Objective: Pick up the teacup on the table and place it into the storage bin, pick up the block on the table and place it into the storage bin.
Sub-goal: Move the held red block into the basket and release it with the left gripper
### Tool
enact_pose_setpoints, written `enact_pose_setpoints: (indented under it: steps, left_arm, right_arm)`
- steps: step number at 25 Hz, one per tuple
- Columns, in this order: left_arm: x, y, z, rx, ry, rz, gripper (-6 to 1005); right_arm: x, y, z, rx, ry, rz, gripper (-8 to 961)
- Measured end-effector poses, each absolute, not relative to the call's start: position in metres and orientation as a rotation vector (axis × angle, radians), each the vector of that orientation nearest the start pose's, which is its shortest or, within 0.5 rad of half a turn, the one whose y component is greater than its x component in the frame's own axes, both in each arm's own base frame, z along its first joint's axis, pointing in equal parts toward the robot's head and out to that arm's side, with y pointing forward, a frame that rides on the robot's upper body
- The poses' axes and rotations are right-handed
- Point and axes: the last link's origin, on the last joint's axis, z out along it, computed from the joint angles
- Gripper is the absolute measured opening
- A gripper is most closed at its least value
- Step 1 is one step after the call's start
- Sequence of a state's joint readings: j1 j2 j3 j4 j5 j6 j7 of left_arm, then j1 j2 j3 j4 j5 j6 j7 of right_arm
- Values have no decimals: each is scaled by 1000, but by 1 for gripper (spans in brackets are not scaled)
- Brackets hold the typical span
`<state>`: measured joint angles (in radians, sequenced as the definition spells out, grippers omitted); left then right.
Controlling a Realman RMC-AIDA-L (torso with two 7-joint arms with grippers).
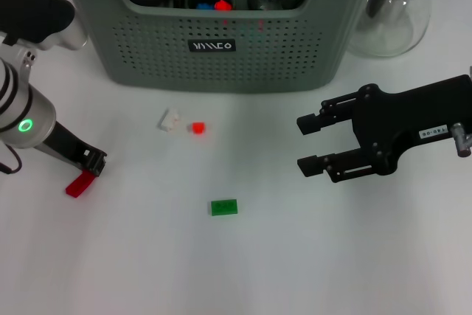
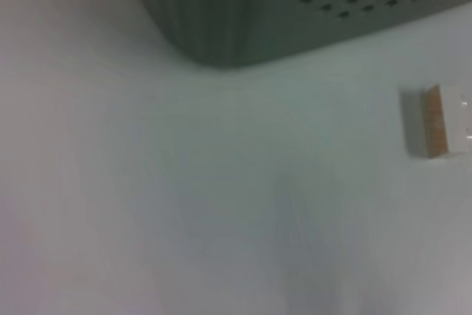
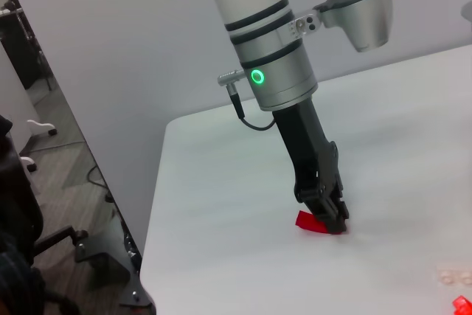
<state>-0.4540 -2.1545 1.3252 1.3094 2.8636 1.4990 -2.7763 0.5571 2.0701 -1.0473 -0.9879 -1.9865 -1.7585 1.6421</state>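
The red block (image 1: 80,184) lies on the table's (image 1: 295,271) left side, tilted, one end raised off the surface, with the left gripper (image 1: 93,161) down on that raised end. In the right wrist view the fingers look pressed together on the block, pinching it by a corner. The bin (image 1: 221,49) stands well apart at the back, already holding dark teaware and small coloured bits; no teacup shows on the table. Between lie a white block (image 1: 169,120), a small red piece (image 1: 197,128) just beside it, and a green block (image 1: 224,207) nearer the front. The right gripper (image 1: 313,143) hovers over the table's right side, fingers spread, holding nothing. A pitcher (image 1: 394,12) stands right of the bin.

The grip seems the weak point: a hold on one corner could let the block pivot or slip out during the lift or the carry to the bin. It sits well in from the table edge, so a slip could send it back to the table. A low carry might clip the bin's wall
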Motion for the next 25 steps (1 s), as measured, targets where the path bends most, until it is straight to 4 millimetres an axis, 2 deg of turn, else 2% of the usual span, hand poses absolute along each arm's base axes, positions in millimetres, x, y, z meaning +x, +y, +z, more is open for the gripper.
enact_pose_setpoints:
  steps: [5, 11, 15, 20, 25]
  left_arm:
    - [-250, 326, 10, -2187, -1331, 586, 178]
    - [-218, 319, 39, -2199, -1276, 515, 181]
    - [-187, 313, 49, -2271, -1202, 427, 182]
    - [-144, 314, 57, -2409, -1106, 202, 184]
    - [-97, 319, 71, -2550, -908, -38, 186]
  right_arm:
    - [192, 320, 4, -3142, 368, 462, 669]
    - [196, 322, 9, -3126, 379, 449, 668]
    - [210, 324, 12, -3119, 454, 397, 668]
    - [228, 324, 19, -3112, 577, 287, 667]
    - [235, 327, 30, -3065, 655, 303, 664]
